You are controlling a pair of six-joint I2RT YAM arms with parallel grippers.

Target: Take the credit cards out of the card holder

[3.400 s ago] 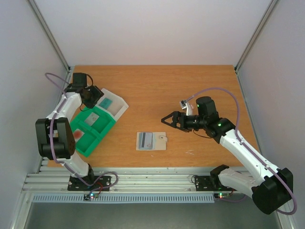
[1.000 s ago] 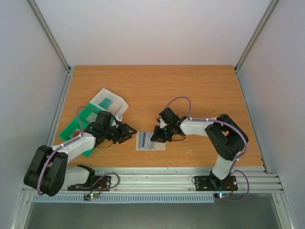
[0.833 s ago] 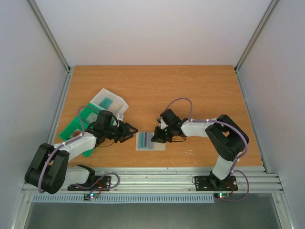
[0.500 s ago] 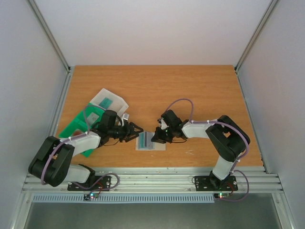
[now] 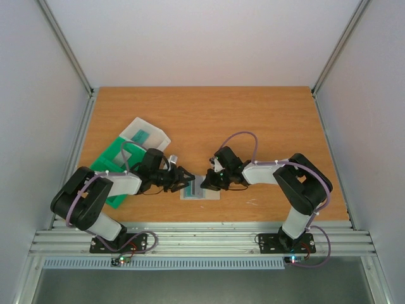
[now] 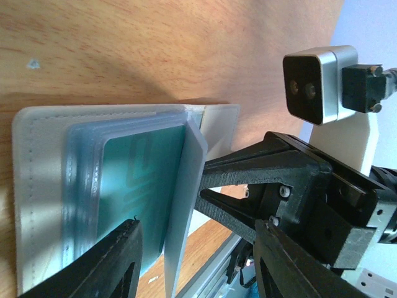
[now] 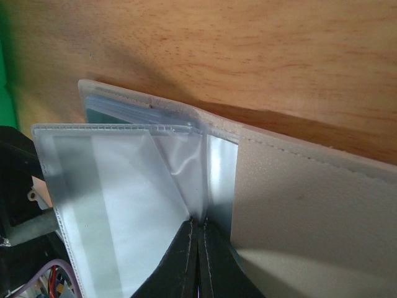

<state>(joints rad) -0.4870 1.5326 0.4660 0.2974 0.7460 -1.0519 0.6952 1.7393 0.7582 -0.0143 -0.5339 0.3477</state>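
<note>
orange-brown wooden table [image 5: 253, 114] between pale walls [image 5: 190, 44], seen from above. card holder [image 5: 200, 188] flat near the front edge, midway between the two arms. left gripper [image 5: 188, 179] low at its left side, right gripper [image 5: 205, 182] low over its right half, tips nearly meeting. green tray [image 5: 112, 159] and clear box [image 5: 147, 135] off to the left, well apart from the holder.

from the left wrist: fingers [image 6: 118, 261] spread partway, nothing clamped between them, aimed at the holder's open side. teal card [image 6: 139, 180] inside a clear pocket, most of its face showing. one clear leaf [image 6: 186, 205] raised on edge above it, pinched on the far side by the right gripper.

from the right wrist: jaws closed tight at the inner part of that clear leaf, holding it up off the stack. teal edge just visible under the lower pocket. pale cover [image 7: 310, 217] flat on the wood to the right.

judged step: opening the holder to bare the first card, no card out yet. next move, likely: hold the leaf up, bring the left fingers over the card's free edge, pinch thin and flat, draw it sideways out of the pocket without dragging the holder along.
</note>
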